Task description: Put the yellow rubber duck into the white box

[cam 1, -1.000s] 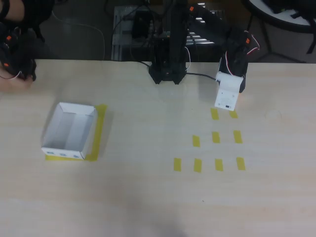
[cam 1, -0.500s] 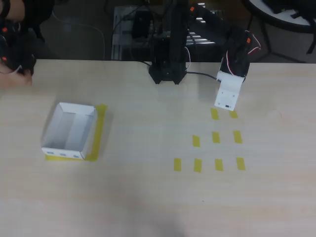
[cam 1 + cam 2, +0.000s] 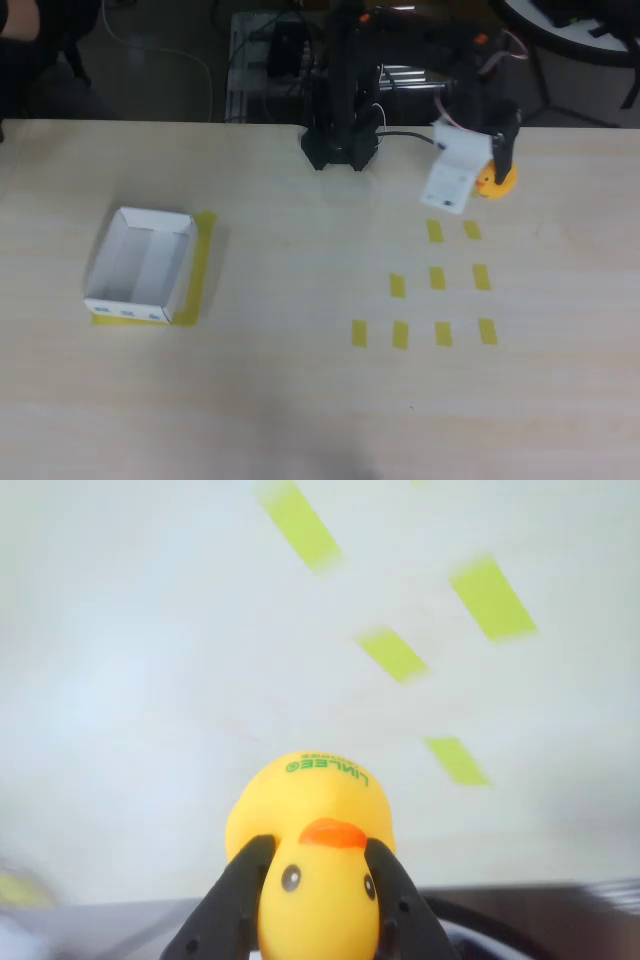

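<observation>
Two gripper point(image 3: 312, 890) fingers clamp the yellow rubber duck point(image 3: 315, 855), body cropped.

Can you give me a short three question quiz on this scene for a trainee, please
1. True or false: the pincer is shut on the yellow rubber duck.
2. In the overhead view, the white box lies: A) left of the arm's base; B) right of it; C) on the tape strips.
3. Fill in: the box's inside holds ____ toys.

Key: 1 true, both fingers press the duck's head. 2 A. 3 no, the duck is at the pincer, far from the box.
</observation>
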